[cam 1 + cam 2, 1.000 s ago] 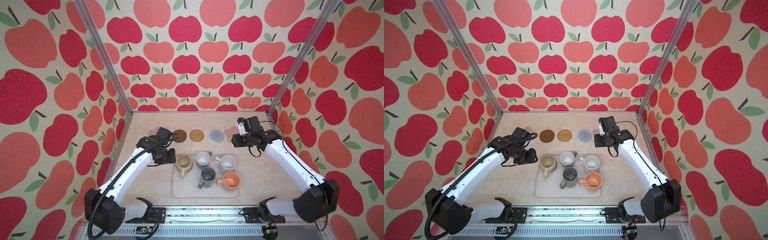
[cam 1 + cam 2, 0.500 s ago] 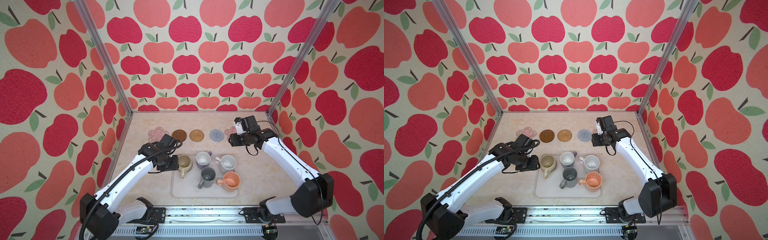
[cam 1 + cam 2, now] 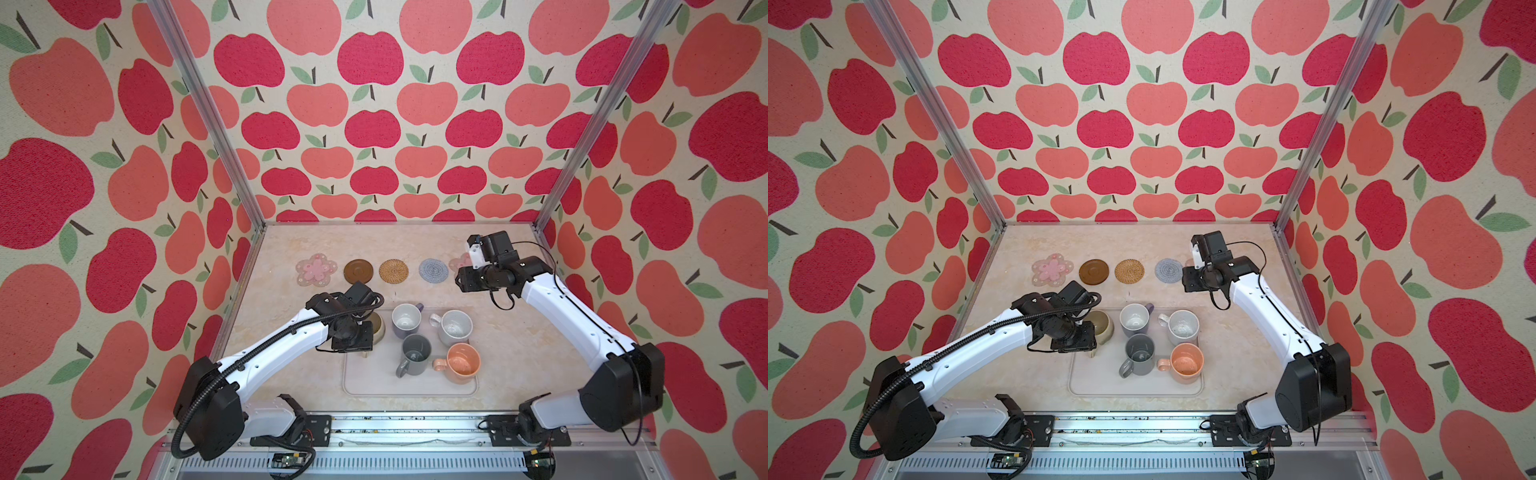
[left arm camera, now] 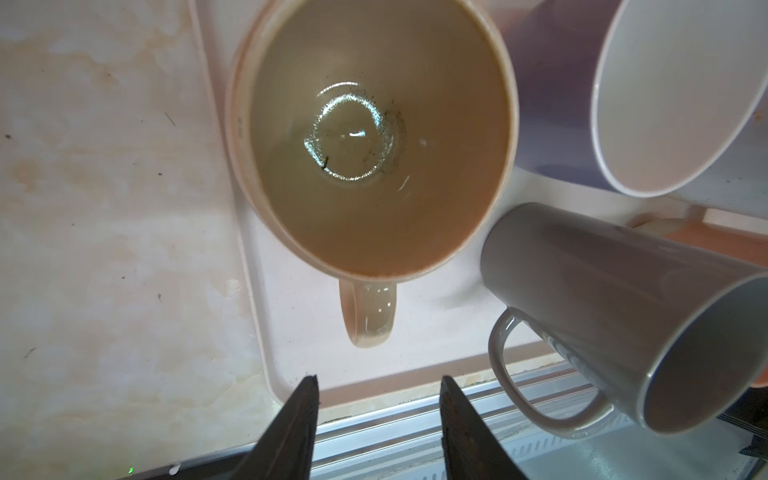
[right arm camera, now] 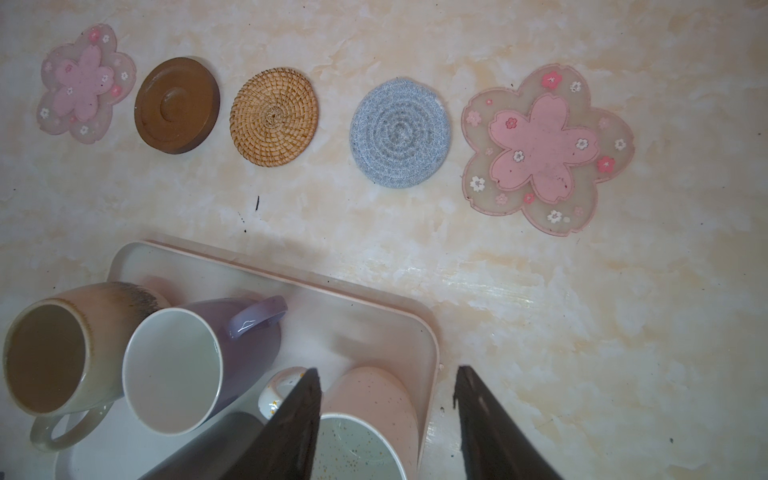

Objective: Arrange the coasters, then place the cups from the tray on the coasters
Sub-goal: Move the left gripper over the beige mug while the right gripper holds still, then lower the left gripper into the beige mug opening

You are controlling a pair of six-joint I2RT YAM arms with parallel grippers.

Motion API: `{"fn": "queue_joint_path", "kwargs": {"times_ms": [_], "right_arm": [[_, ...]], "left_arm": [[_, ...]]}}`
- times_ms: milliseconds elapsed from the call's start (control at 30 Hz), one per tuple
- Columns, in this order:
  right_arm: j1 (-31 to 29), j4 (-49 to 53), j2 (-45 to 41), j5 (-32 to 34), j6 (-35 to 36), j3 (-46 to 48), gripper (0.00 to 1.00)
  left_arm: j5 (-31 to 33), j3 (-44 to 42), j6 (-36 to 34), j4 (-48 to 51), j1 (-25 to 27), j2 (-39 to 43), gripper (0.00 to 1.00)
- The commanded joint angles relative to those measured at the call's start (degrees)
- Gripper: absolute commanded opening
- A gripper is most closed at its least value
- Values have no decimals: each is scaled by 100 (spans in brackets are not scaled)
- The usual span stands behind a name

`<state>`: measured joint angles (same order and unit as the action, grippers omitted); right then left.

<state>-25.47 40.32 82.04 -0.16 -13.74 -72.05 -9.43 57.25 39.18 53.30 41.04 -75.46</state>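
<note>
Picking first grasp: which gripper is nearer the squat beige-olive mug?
Left. The left gripper hangs just off the handle of the squat beige-olive mug; the right gripper is across the pale rectangular tray, near the right-end pink flower-shaped coaster.

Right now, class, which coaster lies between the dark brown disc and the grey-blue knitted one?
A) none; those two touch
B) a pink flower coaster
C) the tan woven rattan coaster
C: the tan woven rattan coaster sits in the row between the dark brown disc and the grey-blue knitted coaster, apart from both.
</note>
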Motion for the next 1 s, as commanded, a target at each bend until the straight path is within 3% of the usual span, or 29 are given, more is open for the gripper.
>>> {"fn": "queue_joint_path", "kwargs": {"times_ms": [0,967], "right_arm": [[-10,36,-33,-47,-34,68,55],[-61,214,-224,-43,-122,8,56]], "left_arm": [[151,13,187,-83,38,-234,50],[840,145,537,-267,360,-1184,48]]}}
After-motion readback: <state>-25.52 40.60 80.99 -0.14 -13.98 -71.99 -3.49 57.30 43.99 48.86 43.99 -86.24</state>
